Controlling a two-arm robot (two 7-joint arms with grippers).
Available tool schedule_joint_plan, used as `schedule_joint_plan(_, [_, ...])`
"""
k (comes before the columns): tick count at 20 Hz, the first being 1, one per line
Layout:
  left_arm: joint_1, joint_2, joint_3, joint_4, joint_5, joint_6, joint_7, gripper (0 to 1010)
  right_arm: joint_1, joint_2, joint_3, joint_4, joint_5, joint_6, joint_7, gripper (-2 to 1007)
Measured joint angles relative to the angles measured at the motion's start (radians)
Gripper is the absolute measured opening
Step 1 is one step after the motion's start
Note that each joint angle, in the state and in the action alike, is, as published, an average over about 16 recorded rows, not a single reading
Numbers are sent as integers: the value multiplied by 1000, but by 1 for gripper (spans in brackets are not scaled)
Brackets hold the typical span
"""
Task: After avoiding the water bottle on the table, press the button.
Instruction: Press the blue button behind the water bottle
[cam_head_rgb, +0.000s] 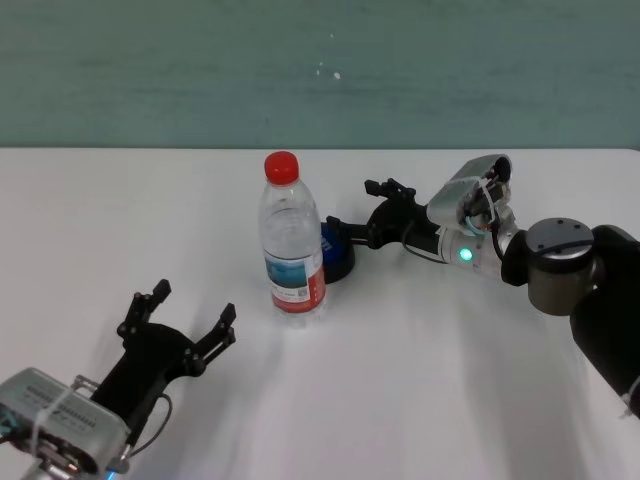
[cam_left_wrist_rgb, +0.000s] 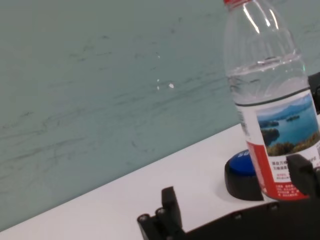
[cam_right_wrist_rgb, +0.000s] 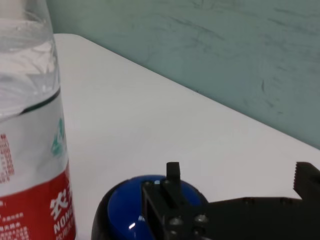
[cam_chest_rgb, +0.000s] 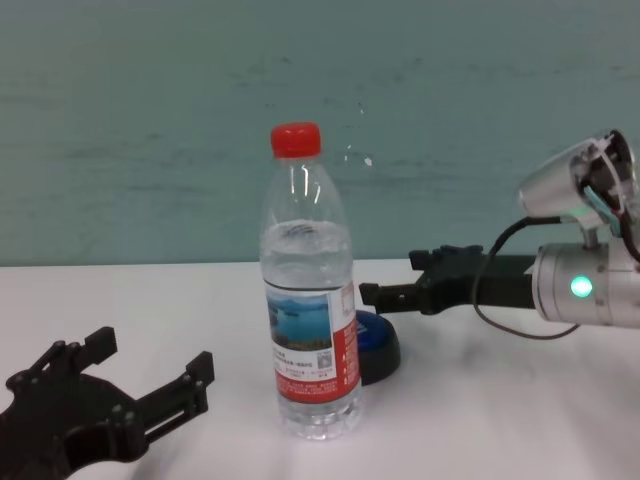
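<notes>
The water bottle (cam_head_rgb: 293, 240), clear with a red cap and a lake-picture label, stands upright mid-table (cam_head_rgb: 450, 380). Right behind it, on its right side, sits the button (cam_head_rgb: 338, 252), a blue dome on a black base, partly hidden by the bottle. My right gripper (cam_head_rgb: 350, 203) is open and reaches in from the right, past the bottle. In the right wrist view one of its fingers (cam_right_wrist_rgb: 172, 175) hovers over the blue dome (cam_right_wrist_rgb: 131, 210); whether it touches I cannot tell. Open and holding nothing, my left gripper (cam_head_rgb: 195, 302) rests low at the near left, apart from the bottle (cam_chest_rgb: 310, 300).
A teal wall (cam_head_rgb: 320, 70) backs the white table's far edge. Bare tabletop lies to the left of the bottle and in front of it. My right forearm (cam_head_rgb: 560, 265) stretches over the table's right side.
</notes>
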Motion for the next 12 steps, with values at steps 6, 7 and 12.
schedule_joint_plan(6, [0,0,0,0,0,0,0,1000,13,-13,-2,36,-6,-6,8,1004])
schedule_joint_plan(7, [0,0,0,0,0,0,0,1000,16,-15,-2,42,-7,-8,10,1004])
schedule_joint_plan(12, [0,0,0,0,0,0,0,1000,29,-28,-3,81,-12,-15,21,1004])
